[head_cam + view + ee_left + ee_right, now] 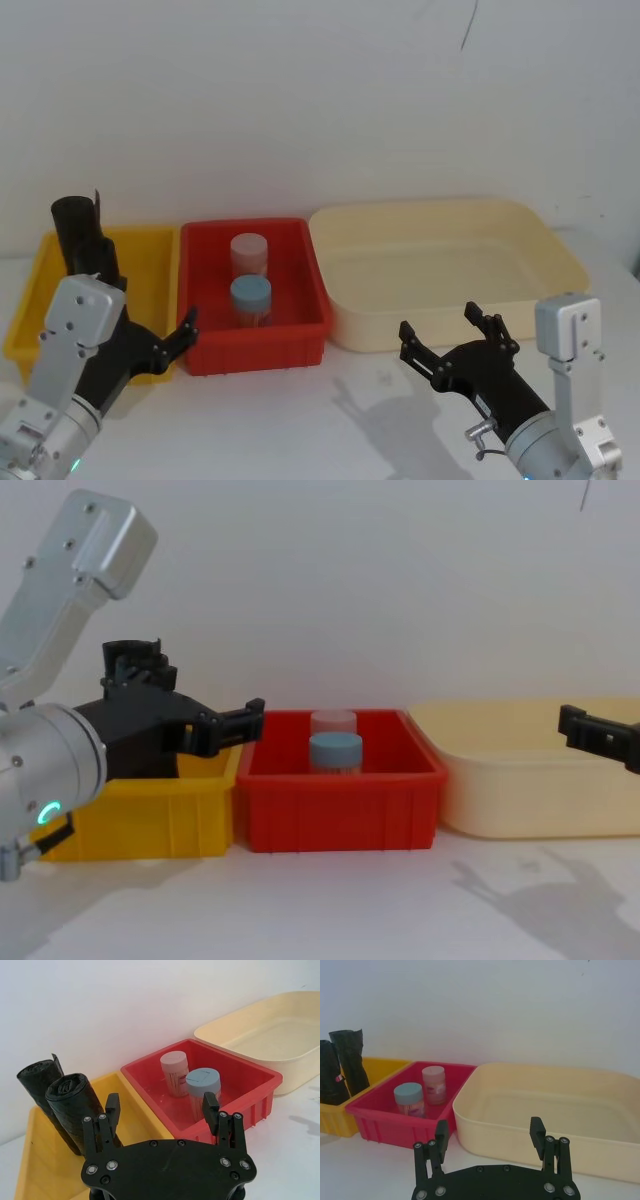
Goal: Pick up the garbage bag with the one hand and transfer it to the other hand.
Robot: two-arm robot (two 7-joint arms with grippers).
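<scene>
Head view first: we see the left gripper (150,300) spread wide at the near right edge of the yellow bin (30,300). The right gripper (438,322), also spread and empty, waits low in front of the cream tub (350,320), placed, we judge, to receive the handover. From the left wrist, the garbage bag (75,1105) stands upright in that bin beside a second roll (36,1082), their tops above the rim for an easy side grasp; the right wrist view puts both rolls left of the red bin (375,1125), and the chest view confirms nothing is held yet.
</scene>
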